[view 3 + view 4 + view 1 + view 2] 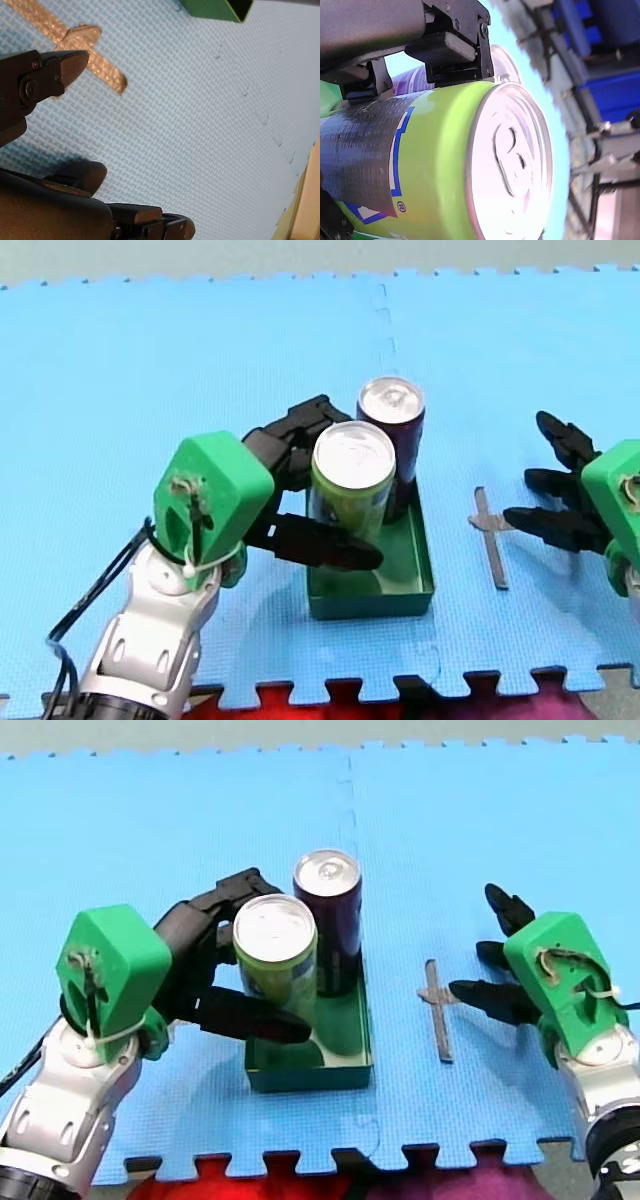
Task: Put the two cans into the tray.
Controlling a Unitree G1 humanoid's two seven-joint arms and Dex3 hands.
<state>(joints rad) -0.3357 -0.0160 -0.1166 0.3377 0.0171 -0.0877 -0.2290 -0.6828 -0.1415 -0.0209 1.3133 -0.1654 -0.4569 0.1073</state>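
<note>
1. One can is occupying the tray (310, 1078): purple can (330, 920) at the far end; green can (275, 955) is just nearer, held above the tray.
2. Green can is being clasped by left hand (200, 975); right hand (500, 965) is hovering empty, right of tray.
3. Risk: careless release tipping green can into purple can.

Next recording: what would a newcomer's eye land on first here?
The left hand grips a green can above the near half of the tray. Behind it a purple can stands upright at the tray's far end. The right hand, holding nothing, is off to the right beside a grey cross-shaped strip.
</note>
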